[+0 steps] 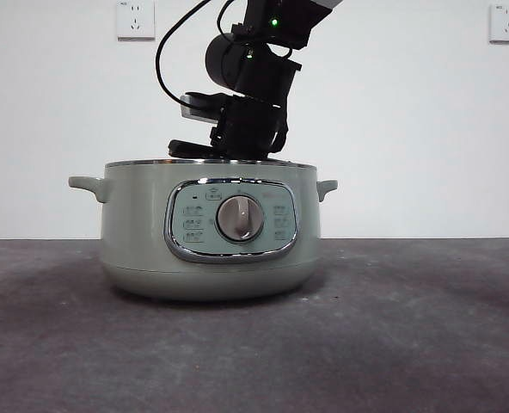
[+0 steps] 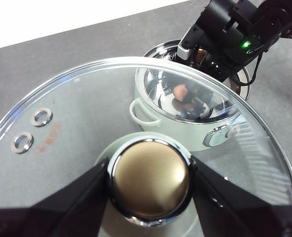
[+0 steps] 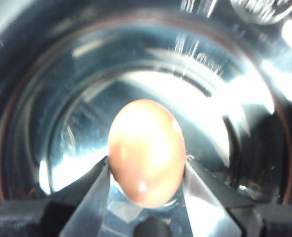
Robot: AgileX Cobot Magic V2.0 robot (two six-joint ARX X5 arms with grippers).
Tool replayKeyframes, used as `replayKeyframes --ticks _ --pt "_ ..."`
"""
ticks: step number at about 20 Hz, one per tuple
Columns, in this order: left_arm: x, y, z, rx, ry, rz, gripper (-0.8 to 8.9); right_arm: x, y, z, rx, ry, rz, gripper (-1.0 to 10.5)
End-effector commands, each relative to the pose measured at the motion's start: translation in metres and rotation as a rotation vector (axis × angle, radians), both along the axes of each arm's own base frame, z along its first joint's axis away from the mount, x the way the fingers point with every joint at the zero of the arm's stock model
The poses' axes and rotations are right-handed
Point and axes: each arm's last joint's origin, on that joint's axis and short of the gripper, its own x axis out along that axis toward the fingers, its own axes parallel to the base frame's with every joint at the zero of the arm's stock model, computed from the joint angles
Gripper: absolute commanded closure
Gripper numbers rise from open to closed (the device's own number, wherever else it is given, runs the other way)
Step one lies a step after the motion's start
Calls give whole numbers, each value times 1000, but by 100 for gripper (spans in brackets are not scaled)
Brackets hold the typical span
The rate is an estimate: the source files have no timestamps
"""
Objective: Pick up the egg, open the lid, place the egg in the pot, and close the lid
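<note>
The sage-green pot (image 1: 211,249) stands mid-table with its top uncovered and its dial facing the front view. My right arm (image 1: 250,103) reaches down into it from above; its jaws are hidden behind the rim there. In the right wrist view my right gripper (image 3: 146,170) is shut on the reddish-brown egg (image 3: 146,148), held inside the shiny pot interior (image 3: 225,98). My left gripper (image 2: 148,185) is shut on the knob (image 2: 148,175) of the glass lid (image 2: 77,123) and holds it up, away from the pot. Through the lid the pot (image 2: 185,131), the egg (image 2: 180,91) and the right arm (image 2: 235,34) show.
The pot sits on a dark grey table (image 1: 409,327) in front of a white wall with two sockets (image 1: 135,19) (image 1: 506,21). The lid is out of the front view.
</note>
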Motion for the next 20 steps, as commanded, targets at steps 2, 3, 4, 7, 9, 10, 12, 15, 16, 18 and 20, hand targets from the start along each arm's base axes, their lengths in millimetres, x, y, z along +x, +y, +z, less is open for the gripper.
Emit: replayKeyframes --ticks 2,3,4,7,9,10,12,15,16,18,20 --pt "-3 0 6 -15 -63 -6 822 1 2 -8 -20 13 11 959" --pt "-3 0 6 -15 -62 -6 822 0 2 -8 -23 17 12 958" --pt "-3 0 6 -15 -62 -6 822 0 2 -8 -23 17 12 933" --pt "-3 0 6 -15 -62 -6 822 0 2 -8 -20 19 8 586" --pt "-3 0 6 -15 -62 -6 822 0 2 -1 -7 1 9 531" --pt "-3 0 6 -15 -60 -6 822 -1 1 7 5 -15 7 531" --pt "-3 0 6 -15 -60 -7 822 -3 0 29 37 -44 -9 532" --pt "-2 0 6 -15 -60 -8 822 -17 -11 79 78 -92 -17 537" --pt "0 -1 6 -14 -54 -11 822 -25 -18 97 95 -108 -24 538" --pt "6 -2 5 -13 -38 -28 822 -43 -31 130 123 -145 -28 542" --pt "14 -4 6 -14 -41 -44 822 -61 -46 156 110 -176 -46 577"
